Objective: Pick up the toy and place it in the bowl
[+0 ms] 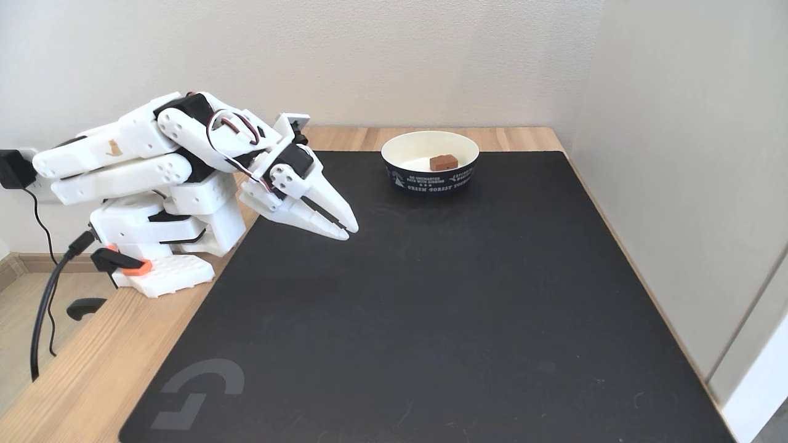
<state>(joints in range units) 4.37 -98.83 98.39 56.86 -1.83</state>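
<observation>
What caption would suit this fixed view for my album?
Folded white arm, gripper shut over the black mat; the toy lies in the bowl.

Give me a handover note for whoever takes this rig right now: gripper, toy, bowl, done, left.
Gripper: shut, holding nothing, folded back low near the arm's base at the left edge of the black mat in the fixed view.
Toy: lying inside the bowl, on its cream floor toward the right side.
Bowl: upright at the far end of the mat, well apart from the gripper.
Done: pick and place look complete; the toy is in the bowl and released.
Left: nothing for this task as far as the view shows; maybe confirm the arm is parked.
</observation>
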